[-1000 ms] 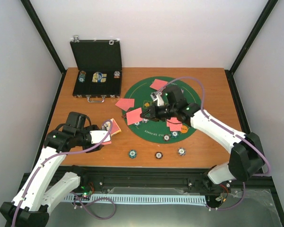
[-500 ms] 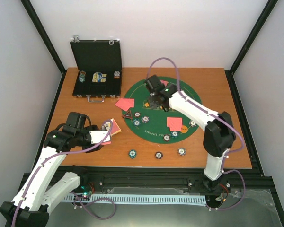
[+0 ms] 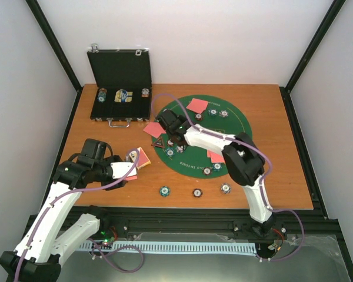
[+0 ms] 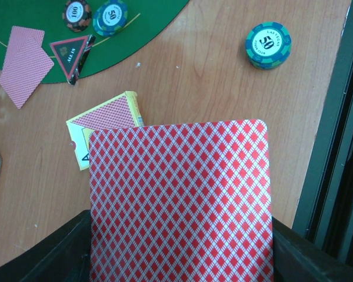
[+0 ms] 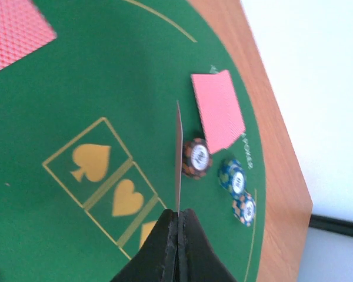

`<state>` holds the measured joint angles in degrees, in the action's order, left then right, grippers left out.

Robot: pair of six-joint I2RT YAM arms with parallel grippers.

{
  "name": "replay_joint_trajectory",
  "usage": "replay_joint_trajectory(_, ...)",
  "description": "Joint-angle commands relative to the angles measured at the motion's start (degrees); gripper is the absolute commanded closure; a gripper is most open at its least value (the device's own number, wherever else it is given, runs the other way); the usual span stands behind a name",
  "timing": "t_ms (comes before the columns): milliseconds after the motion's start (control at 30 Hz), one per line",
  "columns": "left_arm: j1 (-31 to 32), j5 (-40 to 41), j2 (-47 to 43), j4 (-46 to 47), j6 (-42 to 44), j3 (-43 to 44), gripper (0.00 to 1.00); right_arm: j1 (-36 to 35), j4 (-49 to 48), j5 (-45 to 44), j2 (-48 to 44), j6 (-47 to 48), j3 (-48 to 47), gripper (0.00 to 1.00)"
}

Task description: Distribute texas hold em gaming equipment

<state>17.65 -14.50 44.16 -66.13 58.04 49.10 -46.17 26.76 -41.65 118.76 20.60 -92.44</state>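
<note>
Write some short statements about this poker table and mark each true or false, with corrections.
The left fingers hold a red-backed card. True.
The black case is closed. False: its lid stands open.
Three chips lie on the wooden table, near its front edge. True.
The triangle marker is inside the case. False: it lies at the green mat's left edge.
The right fingers are open. False: they are shut on an edge-on card.
</note>
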Motion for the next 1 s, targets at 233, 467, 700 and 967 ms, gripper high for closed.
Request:
replay_joint_trajectory(233, 0.29, -0.96, 0.15, -1.64, -0.73, 3.99, 0.62, -1.66, -12.18, -3.90, 5.93, 9.07, 4.09, 0.97)
replay_joint_trajectory(467, 0.28, -0.86, 0.20, -1.94, -0.25, 4.55, 0.62, -1.99, -12.71, -4.09, 7.86, 10.01, 5.54, 0.97)
replay_joint_trajectory(700, 0.28, -2.08, 1.23, -2.94, -0.13, 6.00, 0.62, -2.34, -8.54, -1.03, 7.69, 7.54, 4.92, 0.97)
replay_joint_trajectory(967, 0.28, -2.32, 0.79, -2.57, 0.26, 6.26, 0.61, -1.93, -3.34, 3.51, 3.57, 0.75, 5.28, 0.44)
